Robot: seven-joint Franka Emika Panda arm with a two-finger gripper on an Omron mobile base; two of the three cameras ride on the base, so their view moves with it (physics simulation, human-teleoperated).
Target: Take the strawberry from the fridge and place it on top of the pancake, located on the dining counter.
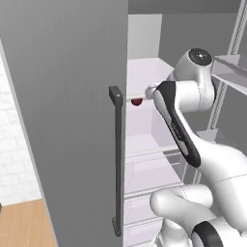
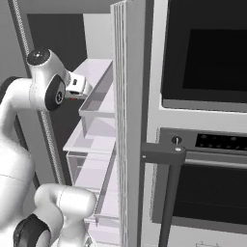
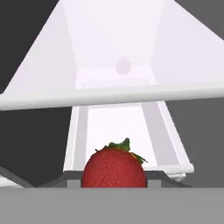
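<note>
The strawberry [image 3: 113, 168], bright red with a green leafy cap, sits low in the hand view, between the dark fingertips [image 3: 72, 178]. My gripper [image 3: 113, 181] is around it, inside the fridge [image 1: 62, 120], just above a white shelf [image 3: 109, 96]. From the left base view the berry [image 1: 137, 102] is a dark red spot at the end of the gripper [image 1: 141, 98], just past the door's edge. In the right base view the gripper [image 2: 73, 95] reaches in over the clear door bins [image 2: 96, 103]. The pancake and the dining counter are out of view.
The grey fridge door with its dark bar handle [image 1: 116, 159] stands open on the left. White shelves and clear drawers [image 1: 149, 169] lie below the hand. A built-in oven stands right of the fridge. A small round pale shape [image 3: 123, 66] shows faintly through the shelf.
</note>
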